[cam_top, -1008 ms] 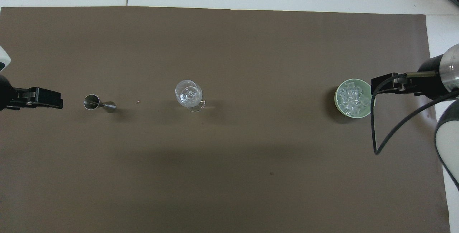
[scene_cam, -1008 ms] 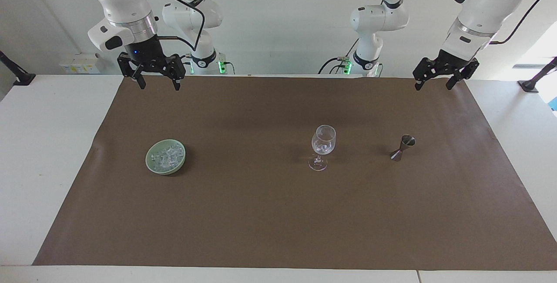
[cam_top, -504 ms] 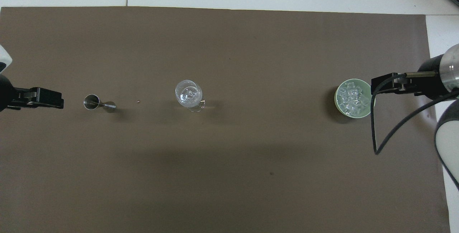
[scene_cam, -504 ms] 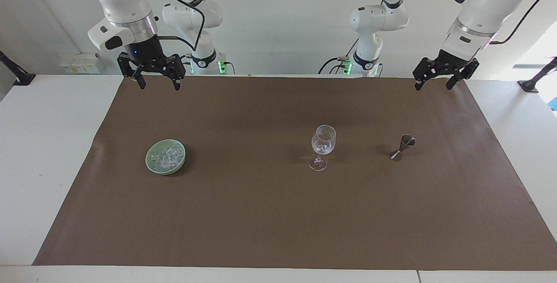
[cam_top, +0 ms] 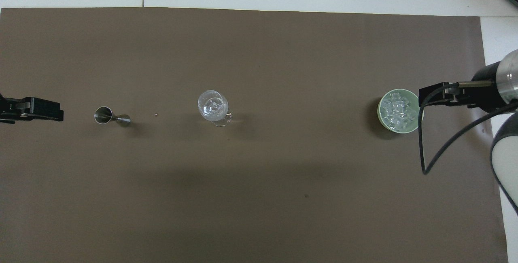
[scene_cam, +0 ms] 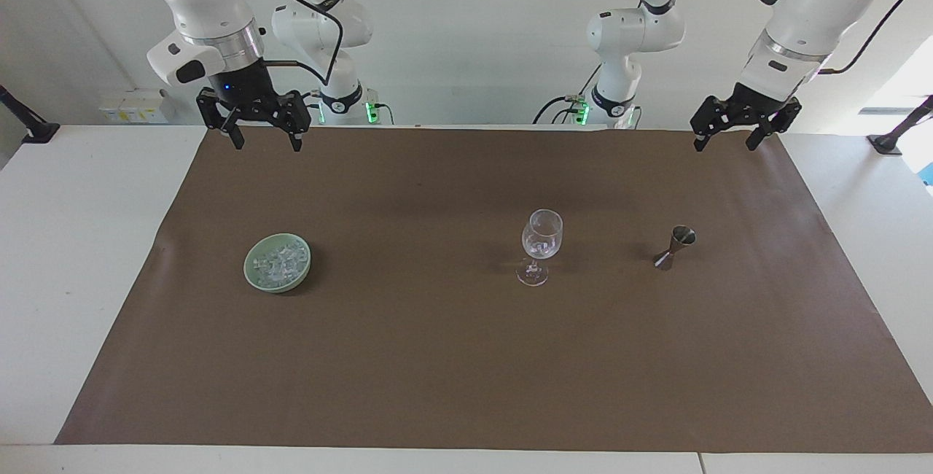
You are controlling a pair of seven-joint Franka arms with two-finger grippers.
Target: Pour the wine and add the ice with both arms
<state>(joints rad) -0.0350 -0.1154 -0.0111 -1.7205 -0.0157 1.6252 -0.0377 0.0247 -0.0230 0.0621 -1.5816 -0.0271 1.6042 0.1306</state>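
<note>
A clear wine glass (scene_cam: 542,239) (cam_top: 213,105) stands upright mid-table, with small glassy bits in its bowl; no wine shows. The ice (scene_cam: 277,261) (cam_top: 398,111) is heaped in a pale green bowl (scene_cam: 248,270) (cam_top: 380,111) toward the right arm's end. A small metal jigger (scene_cam: 674,246) (cam_top: 111,116) stands toward the left arm's end. My right gripper (scene_cam: 265,143) (cam_top: 423,96) hangs open and empty, high over the mat's robot-side edge. My left gripper (scene_cam: 724,146) (cam_top: 60,114) hangs the same way, open and empty, well above and apart from the jigger.
A brown mat (scene_cam: 437,357) covers most of the white table (scene_cam: 80,255). A black cable (cam_top: 425,149) loops down from the right arm's wrist. A tiny crumb (cam_top: 156,114) lies between the jigger and the glass.
The left gripper has drawn slightly away from the jigger, toward its own end of the table. The right arm and the objects have not moved.
</note>
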